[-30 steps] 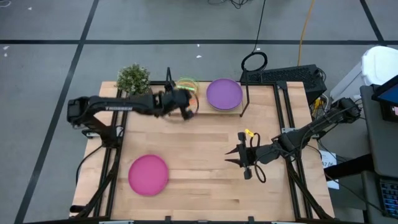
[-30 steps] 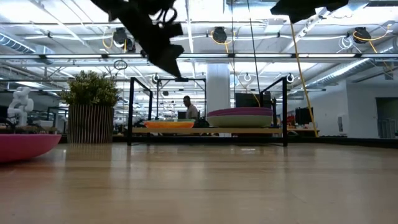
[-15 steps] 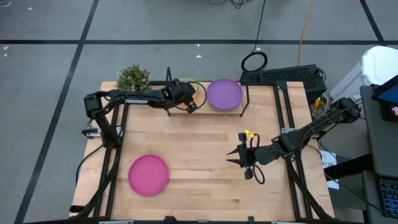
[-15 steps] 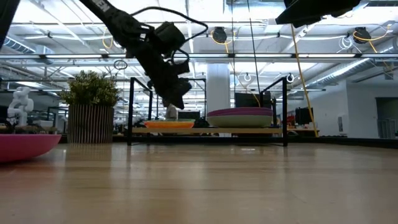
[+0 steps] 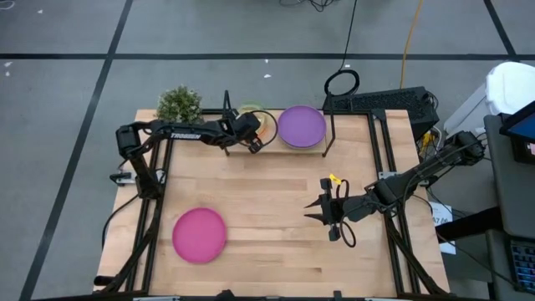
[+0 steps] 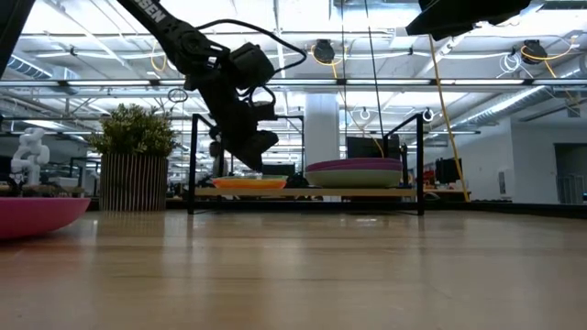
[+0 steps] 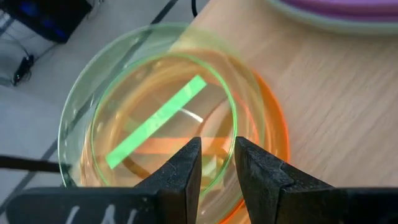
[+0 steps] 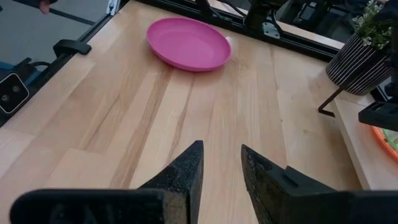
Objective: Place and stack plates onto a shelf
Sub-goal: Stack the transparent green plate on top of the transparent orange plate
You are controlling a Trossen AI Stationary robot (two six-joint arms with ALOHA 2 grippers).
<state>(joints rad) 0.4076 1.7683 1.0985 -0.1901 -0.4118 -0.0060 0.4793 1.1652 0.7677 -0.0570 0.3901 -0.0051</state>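
Lime-green plate point(image 7: 155, 118) sits atop the orange one point(image 7: 270, 130) on the shelf point(image 5: 276, 147); left gripper point(image 7: 216, 163) hovers over it, fingers narrowly parted, seemingly empty; lift straight up; right gripper point(image 5: 322, 211) waits mid-table, likewise narrow.

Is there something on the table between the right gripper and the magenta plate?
Nothing visible. Bare tabletop lies between the right gripper and the magenta plate; the plant pot stands off to the side, near the shelf.

White letters stood on the left arm point(image 5: 185, 134). They looked like "TROSSEN", but were too small to be sure
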